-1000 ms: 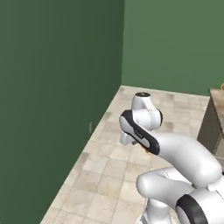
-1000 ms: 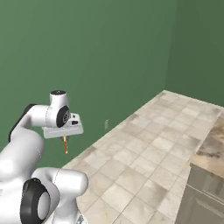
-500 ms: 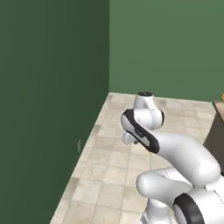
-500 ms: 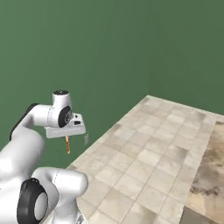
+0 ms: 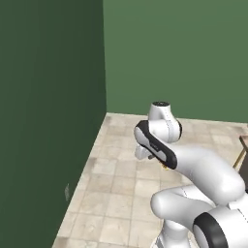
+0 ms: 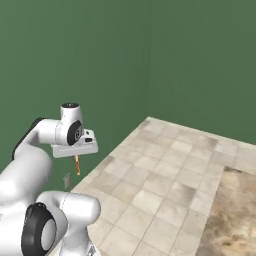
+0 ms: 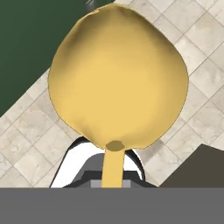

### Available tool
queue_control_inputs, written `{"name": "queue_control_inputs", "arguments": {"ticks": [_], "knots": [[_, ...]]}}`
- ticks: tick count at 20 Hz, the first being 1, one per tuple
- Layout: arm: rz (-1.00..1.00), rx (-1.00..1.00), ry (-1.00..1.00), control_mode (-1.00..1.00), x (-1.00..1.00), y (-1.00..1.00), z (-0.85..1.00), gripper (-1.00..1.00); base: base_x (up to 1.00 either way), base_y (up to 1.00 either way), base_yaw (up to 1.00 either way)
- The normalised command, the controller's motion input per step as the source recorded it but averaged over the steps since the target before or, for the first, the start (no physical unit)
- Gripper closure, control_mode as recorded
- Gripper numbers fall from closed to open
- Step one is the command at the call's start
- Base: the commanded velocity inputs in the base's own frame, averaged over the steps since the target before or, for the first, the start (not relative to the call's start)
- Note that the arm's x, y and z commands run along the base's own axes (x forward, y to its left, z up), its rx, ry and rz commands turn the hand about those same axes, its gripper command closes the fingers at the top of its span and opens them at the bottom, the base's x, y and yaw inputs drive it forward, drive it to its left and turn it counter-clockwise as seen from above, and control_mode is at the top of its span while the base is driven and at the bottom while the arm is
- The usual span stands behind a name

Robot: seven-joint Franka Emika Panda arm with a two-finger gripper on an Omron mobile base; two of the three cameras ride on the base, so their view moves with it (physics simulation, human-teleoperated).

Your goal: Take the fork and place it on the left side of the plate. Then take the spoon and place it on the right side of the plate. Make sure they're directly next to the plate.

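The spoon (image 7: pixel 118 78) is seen clamped in the gripper (image 6: pixel 76 156), the jaws drawn together on its handle. In the hand view the yellow bowl looms large and close to the lens, the handle running down from it between the dark finger tips. From the right base view the spoon is seen as a thin orange sliver hanging straight down beneath the hand, well above the tiled floor (image 6: pixel 165 185).

The arm is folded back over its own base, the hand held high. In the left base view the gripper is hidden behind the forearm (image 5: pixel 160 145).

Open room is seen ahead: a broad run of beige floor tiles, bounded by two dark green walls (image 5: pixel 48 97) that meet in a corner. A small wall outlet (image 5: pixel 67 192) is seen low on the left-hand wall, near the floor. At the right edge of the left base view, the dark edge of a cabinet (image 5: pixel 242 160) is just caught. In the lower right of the right base view, a mottled brown countertop (image 6: pixel 235 215) is cut off by the frame. Nothing is seen standing on the tiles between the arm and the walls.
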Motion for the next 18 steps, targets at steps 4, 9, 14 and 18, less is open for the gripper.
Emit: {"name": "queue_control_inputs", "arguments": {"ticks": [4,9,14,18], "knots": [[0.0,0.0,0.0,1.0,0.0,0.0,0.0,1.0,1.0,-0.26,-0.26],[0.0,0.0,0.0,1.0,0.0,0.0,0.0,1.0,1.0,-0.16,-0.38],[0.0,0.0,0.0,1.0,0.0,0.0,0.0,1.0,1.0,-0.1,-0.39],[0.0,0.0,0.0,1.0,0.0,0.0,0.0,1.0,1.0,-0.08,-0.43]]}}
